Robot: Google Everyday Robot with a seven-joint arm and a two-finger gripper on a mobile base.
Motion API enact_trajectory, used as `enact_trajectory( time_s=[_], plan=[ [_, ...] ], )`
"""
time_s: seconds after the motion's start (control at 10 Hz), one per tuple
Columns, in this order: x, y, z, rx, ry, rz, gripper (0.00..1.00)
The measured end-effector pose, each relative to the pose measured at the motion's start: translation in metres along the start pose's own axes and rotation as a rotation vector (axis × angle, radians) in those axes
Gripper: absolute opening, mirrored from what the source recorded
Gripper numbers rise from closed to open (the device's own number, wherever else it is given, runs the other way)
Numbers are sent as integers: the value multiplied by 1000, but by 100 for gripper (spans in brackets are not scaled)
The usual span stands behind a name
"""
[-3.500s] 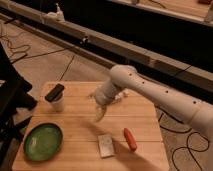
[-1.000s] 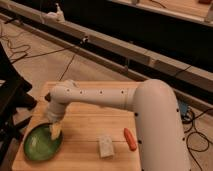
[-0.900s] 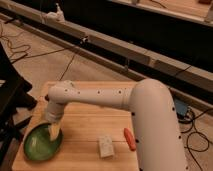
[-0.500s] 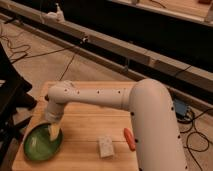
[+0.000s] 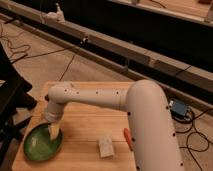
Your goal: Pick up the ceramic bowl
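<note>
The ceramic bowl (image 5: 39,145) is a wide, shallow, glossy green dish at the front left corner of the wooden table (image 5: 90,125). My white arm reaches across the table from the right and bends down to it. The gripper (image 5: 53,131) points downward at the bowl's right rim. Its pale fingers (image 5: 55,133) stand open, low over the rim and just inside the bowl. The bowl rests flat on the table.
A pale rectangular block (image 5: 105,146) lies at the front middle of the table. A red-orange stick-shaped thing (image 5: 127,138) beside it is partly hidden by my arm. A black chair (image 5: 9,102) stands left of the table. Cables and a blue box (image 5: 178,109) lie on the floor.
Since the earliest frame the arm has swung from the middle of the table to the left, down onto the bowl's rim. Over the last second it has barely moved.
</note>
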Motion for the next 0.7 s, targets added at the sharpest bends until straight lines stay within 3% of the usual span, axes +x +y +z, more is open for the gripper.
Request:
enact_trajectory(
  time_s=[0.5, 0.7],
  plan=[
    [0, -5, 39, -24, -120, 8, 77],
    [2, -8, 51, -28, -157, 9, 61]
  ],
)
